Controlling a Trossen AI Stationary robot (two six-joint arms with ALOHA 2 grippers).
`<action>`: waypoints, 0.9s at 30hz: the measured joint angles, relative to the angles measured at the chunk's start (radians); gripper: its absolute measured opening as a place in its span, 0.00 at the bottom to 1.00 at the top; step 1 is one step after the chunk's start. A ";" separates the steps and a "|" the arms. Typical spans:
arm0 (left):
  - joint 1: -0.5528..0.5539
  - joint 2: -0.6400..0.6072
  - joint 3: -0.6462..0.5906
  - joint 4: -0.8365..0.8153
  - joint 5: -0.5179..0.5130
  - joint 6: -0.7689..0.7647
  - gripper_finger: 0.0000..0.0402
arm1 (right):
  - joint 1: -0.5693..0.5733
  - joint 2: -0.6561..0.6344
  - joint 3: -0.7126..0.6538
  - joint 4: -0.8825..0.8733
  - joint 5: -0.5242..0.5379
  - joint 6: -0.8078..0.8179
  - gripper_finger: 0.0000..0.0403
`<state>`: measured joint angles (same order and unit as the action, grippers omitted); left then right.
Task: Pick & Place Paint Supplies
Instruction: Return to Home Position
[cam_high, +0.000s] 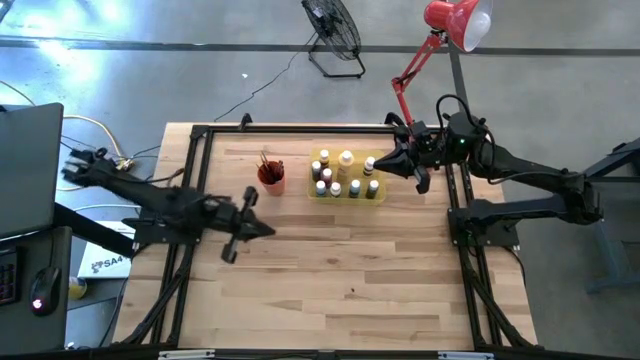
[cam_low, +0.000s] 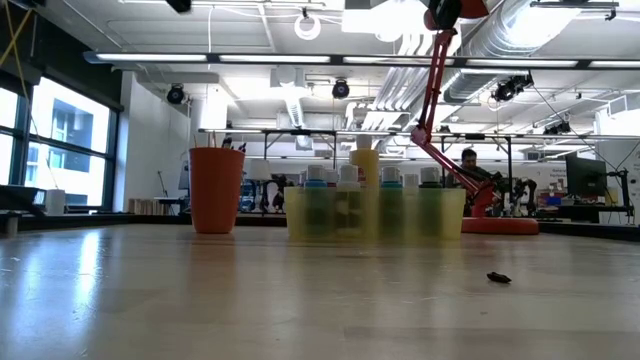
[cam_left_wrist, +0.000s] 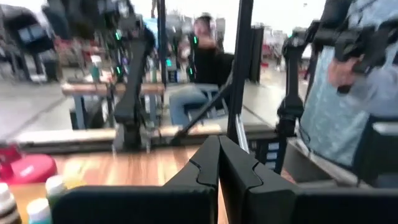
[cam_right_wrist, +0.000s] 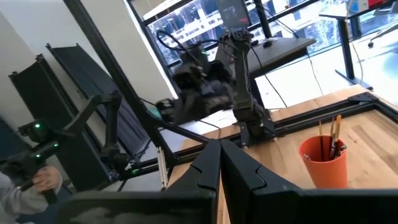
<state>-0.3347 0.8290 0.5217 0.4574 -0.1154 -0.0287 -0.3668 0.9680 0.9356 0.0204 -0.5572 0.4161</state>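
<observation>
Jaws of the left gripper (cam_high: 266, 229) are sitting pressed together, and those of the right gripper (cam_high: 381, 165) are doing the same. Both are hanging clear of the desk (cam_high: 330, 290). The left is hovering at 9 o'clock of the desk's centre, the right just at 3 o'clock of the yellow tray (cam_low: 375, 228). From desk level neither arm is showing.

The tray's translucent wall is blurring the bottles (cam_high: 346, 160) standing inside it, so no label is coming through readable. Print on a white box (cam_high: 103, 264) off the desk at 8 o'clock is too small to read for certain.

The bottles are standing upright in rows toward 12 o'clock of the desk, with white or pale caps. Some bodies are yellowish and some dark. At the tray's 9 o'clock, thin paintbrushes (cam_high: 267, 161) are leaning in an orange cup (cam_high: 272, 181). A tiny dark speck (cam_low: 498, 277) is lying alone on the wood; what it is cannot be told.
</observation>
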 joint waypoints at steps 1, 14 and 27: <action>0.038 0.016 0.000 0.000 0.052 -0.008 0.00 | 0.000 0.000 0.000 0.000 -0.001 0.003 0.01; 0.171 -0.352 0.002 -0.298 0.105 0.048 0.00 | 0.000 0.000 0.000 -0.009 -0.029 0.006 0.01; 0.171 -0.705 0.001 -0.636 0.052 0.126 0.00 | 0.000 0.000 0.000 -0.009 -0.022 0.009 0.01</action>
<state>-0.1638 0.1244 0.5224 -0.1782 -0.0631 0.0972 -0.3664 0.9680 0.9356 0.0113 -0.5793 0.4251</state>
